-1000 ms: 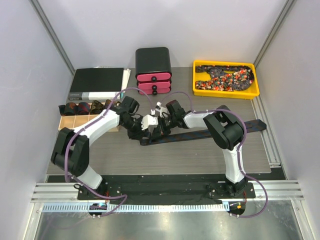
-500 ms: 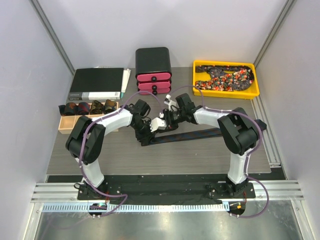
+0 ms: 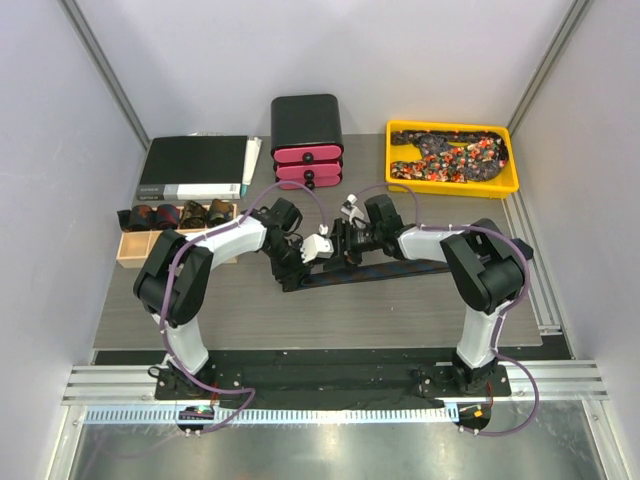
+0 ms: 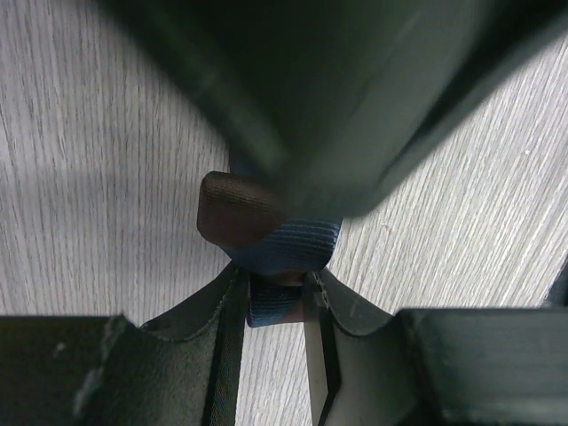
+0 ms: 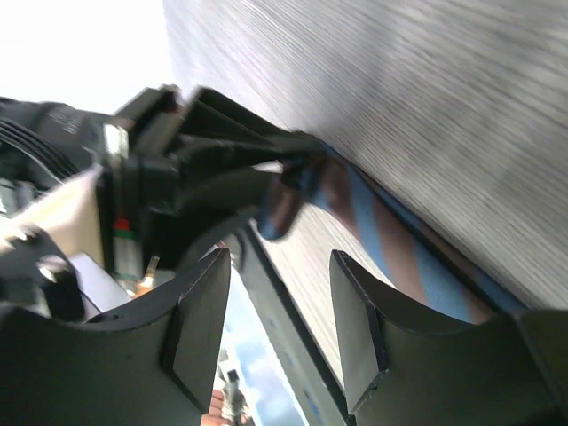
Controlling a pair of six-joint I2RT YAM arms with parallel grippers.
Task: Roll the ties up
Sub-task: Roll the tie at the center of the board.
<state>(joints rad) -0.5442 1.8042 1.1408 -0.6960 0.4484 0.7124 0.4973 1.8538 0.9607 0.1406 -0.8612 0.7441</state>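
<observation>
Tie (image 4: 288,248) lies flat on the table (image 3: 200,310), long axis roughly left–right, with the free length running off toward the right side alongside the right arm. Its worked end sits at the left, where both wrists meet. Left jaws are pinching that end: blue fabric is nipped between the fingers (image 4: 226,346), and a small folded lump bulges just past the tips (first turn of the roll, I'd guess). Right jaws are spread and hold nothing. They face the left ones along the strip, tie just beyond their tips. Left arm has the roll; right is nearer the free length.
</observation>
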